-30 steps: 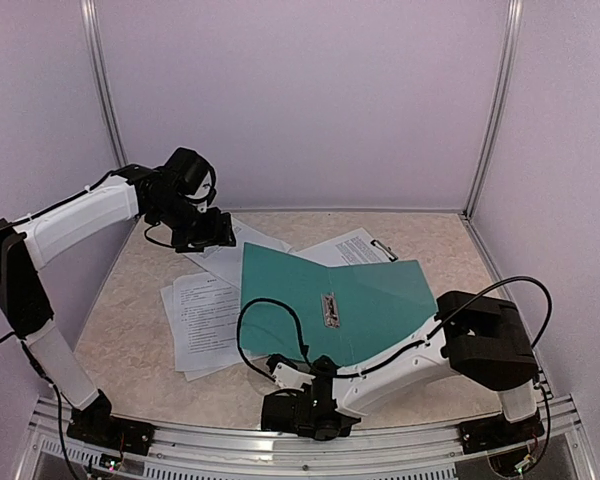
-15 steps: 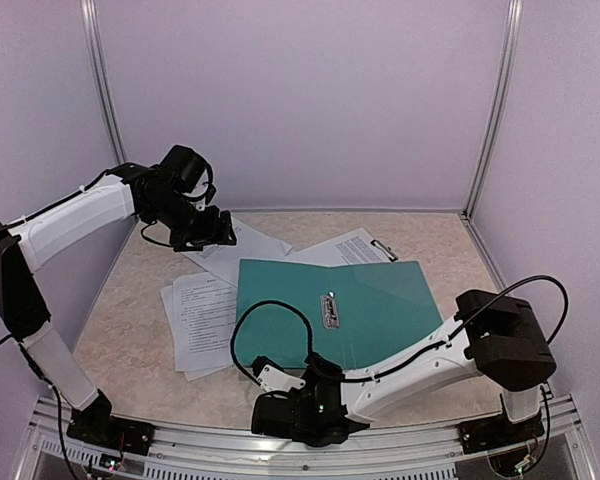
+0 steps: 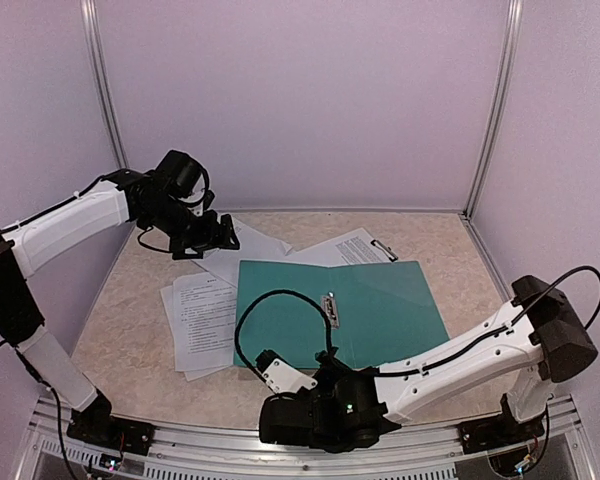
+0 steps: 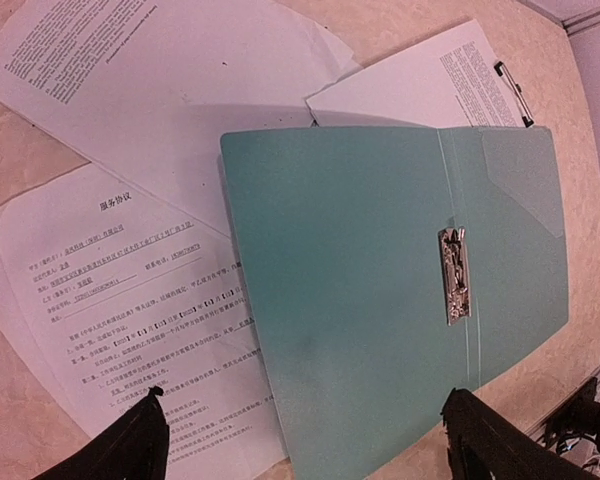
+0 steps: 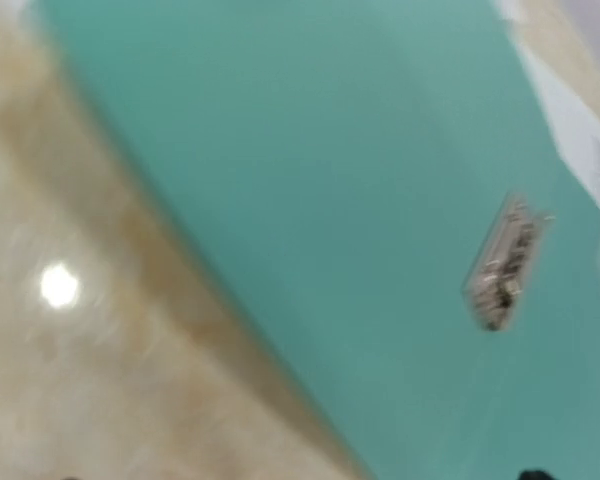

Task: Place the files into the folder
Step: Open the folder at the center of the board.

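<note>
The dark teal folder [image 3: 360, 315] lies open and flat on the table, its silver clip [image 3: 331, 307] at the spine. In the left wrist view the folder [image 4: 380, 270] covers part of the files [image 4: 110, 300], white printed sheets spread to its left and behind it [image 3: 202, 320]. My left gripper [image 3: 216, 236] hovers over the back-left sheets, open and holding nothing [image 4: 315, 450]. My right gripper [image 3: 278, 415] sits low at the near edge, just in front of the folder [image 5: 360, 200]. Its view is blurred; its fingertips barely show at the bottom corners, wide apart, with nothing between them.
Another printed sheet [image 3: 352, 246] with a black wire clip [image 3: 383, 249] at its top pokes out behind the folder. Purple walls close in the back and both sides. The beige table [image 3: 130, 330] ends at a metal rail [image 3: 180, 440] at the near edge.
The folder's left leaf was raised a second ago and now lies flat. My right gripper let go of it, opened and pulled back toward the near edge. The left gripper barely moved.
</note>
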